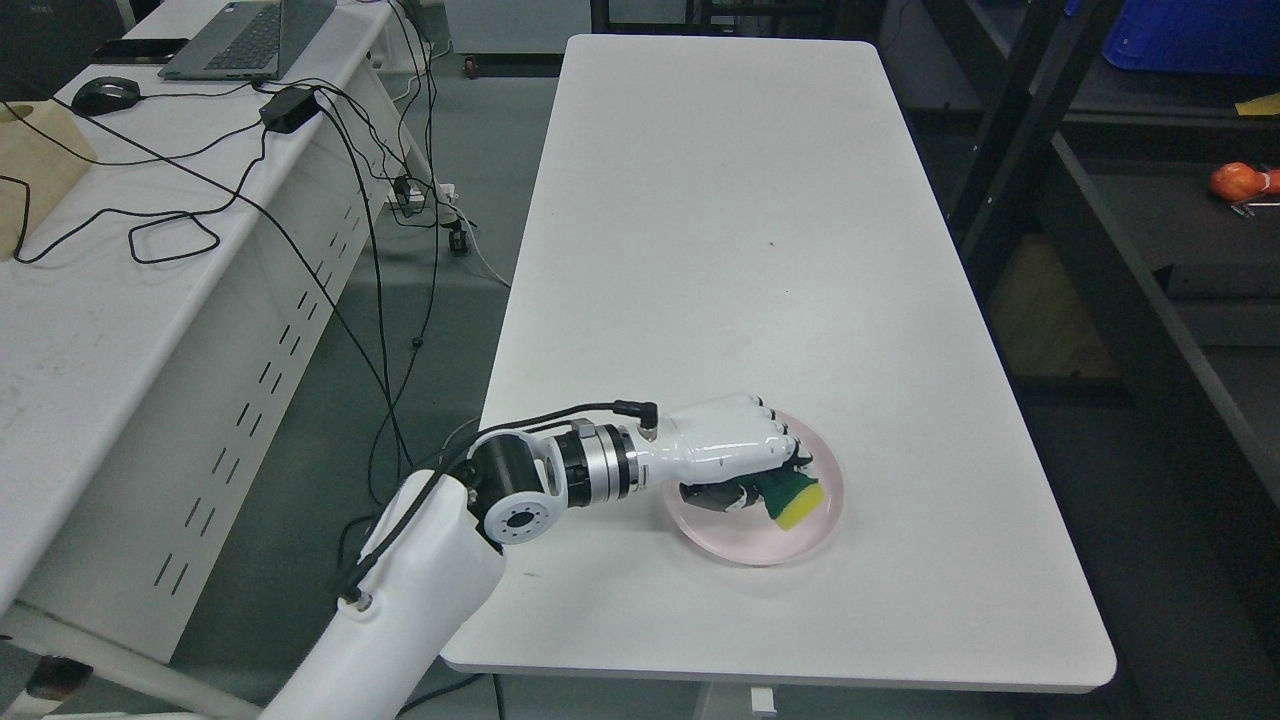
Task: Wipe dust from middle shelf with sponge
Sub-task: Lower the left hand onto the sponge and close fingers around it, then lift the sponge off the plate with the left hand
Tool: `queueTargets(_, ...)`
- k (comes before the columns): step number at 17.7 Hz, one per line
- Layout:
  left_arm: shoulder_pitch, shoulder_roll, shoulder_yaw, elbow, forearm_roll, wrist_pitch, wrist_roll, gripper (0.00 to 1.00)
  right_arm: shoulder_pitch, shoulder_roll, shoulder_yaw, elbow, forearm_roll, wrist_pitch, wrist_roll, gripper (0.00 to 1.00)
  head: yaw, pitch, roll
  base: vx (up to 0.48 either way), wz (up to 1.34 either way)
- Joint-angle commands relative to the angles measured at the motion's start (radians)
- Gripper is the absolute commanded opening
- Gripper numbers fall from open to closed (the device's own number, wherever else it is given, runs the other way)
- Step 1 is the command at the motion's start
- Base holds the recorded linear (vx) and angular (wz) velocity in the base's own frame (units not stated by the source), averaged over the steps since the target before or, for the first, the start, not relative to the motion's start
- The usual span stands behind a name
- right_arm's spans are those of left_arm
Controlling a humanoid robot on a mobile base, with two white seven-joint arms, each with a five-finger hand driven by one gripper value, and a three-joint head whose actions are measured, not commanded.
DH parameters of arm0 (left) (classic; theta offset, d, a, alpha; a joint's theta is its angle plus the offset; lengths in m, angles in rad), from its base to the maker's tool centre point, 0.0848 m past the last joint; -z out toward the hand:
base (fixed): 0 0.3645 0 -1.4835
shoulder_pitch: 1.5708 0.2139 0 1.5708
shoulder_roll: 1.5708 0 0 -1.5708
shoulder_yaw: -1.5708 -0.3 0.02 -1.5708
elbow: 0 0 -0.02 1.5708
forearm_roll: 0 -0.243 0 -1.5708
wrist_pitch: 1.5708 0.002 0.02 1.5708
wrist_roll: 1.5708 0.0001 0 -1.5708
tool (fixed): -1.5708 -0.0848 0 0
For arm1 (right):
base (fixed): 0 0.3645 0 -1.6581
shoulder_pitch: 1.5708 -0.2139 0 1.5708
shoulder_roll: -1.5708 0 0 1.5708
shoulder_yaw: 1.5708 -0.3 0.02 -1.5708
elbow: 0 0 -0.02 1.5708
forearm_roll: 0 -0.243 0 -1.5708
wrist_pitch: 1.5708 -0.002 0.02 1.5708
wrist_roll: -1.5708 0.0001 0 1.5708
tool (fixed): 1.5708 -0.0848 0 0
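The white worktop is filling the middle of the view, with dark shelving standing along its three o'clock side. At the worktop's six o'clock end a pink plate is lying, and over it the left hand is reaching in from seven o'clock, fingers curling around the yellow-and-green sponge, which is held above the plate. The grasp is looking shallow, so squeezing firmly before lifting higher seems wise; raising the sponge straight up should keep it clear of the plate. The right arm is not showing.
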Motion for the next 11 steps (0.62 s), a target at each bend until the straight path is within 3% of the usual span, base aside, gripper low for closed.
queueTargets(1, 0.052, -0.021, 0.415, 0.000, 0.499, 0.128, 0.157, 0.01, 0.000, -0.017, 0.000, -0.017, 0.000, 0.001, -0.001, 1.00, 0.0000, 0.000, 0.000, 0.000, 0.00)
queueTargets(4, 0.103, -0.021, 0.498, 0.002, 0.697, 0.236, 0.199, 0.01, 0.000, -0.017, 0.000, -0.017, 0.000, 0.001, -0.001, 1.00, 0.0000, 0.000, 0.000, 0.000, 0.00)
queueTargets(6, 0.152, -0.021, 0.517, -0.010, 0.743, 0.293, 0.241, 0.01, 0.000, -0.017, 0.000, -0.017, 0.000, 0.001, -0.001, 1.00, 0.0000, 0.000, 0.000, 0.000, 0.00)
queueTargets(11, 0.175, -0.021, 0.518, -0.050, 0.841, 0.319, 0.288, 0.01, 0.000, -0.017, 0.000, -0.017, 0.000, 0.001, -0.001, 1.00, 0.0000, 0.000, 0.000, 0.000, 0.00)
